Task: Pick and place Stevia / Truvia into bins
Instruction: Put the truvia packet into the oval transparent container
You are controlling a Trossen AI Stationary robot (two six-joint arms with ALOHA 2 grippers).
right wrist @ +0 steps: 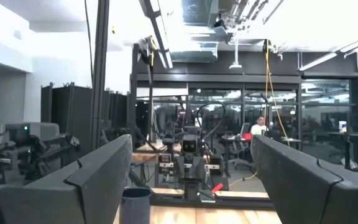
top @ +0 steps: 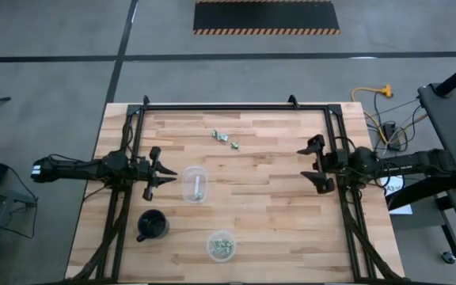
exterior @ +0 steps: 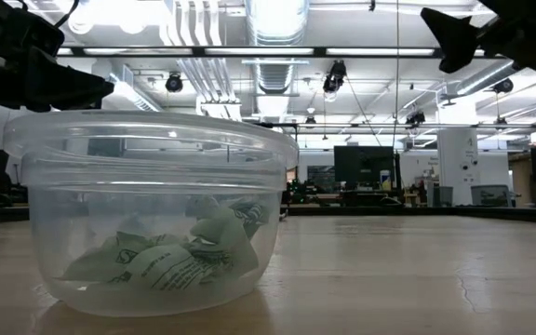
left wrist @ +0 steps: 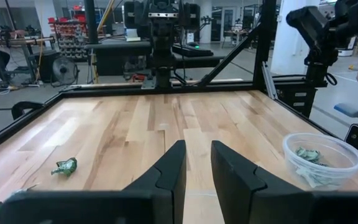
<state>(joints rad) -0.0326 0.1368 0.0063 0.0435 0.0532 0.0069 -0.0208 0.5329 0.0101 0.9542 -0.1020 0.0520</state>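
Three pale green and white packets (top: pixel 224 138) lie loose on the wood towards the table's far edge; more than one shows in the left wrist view. The squarish clear bin (top: pixel 195 184) holds one packet. The round clear bin (top: pixel 221 245) (exterior: pixel 152 214) (left wrist: pixel 322 158) near the front edge holds several packets. My left gripper (top: pixel 169 172) (left wrist: pixel 197 167) hovers just left of the squarish bin, open by a narrow gap and touching nothing. My right gripper (top: pixel 309 165) (right wrist: pixel 191 180) hangs raised over the table's right side, open wide and holding nothing.
A black mug (top: pixel 153 226) (right wrist: pixel 135 205) stands near the front left, left of the round bin. A black frame (top: pixel 236 107) runs along the table's far edge and down both sides. Bare wood lies between the bins and my right gripper.
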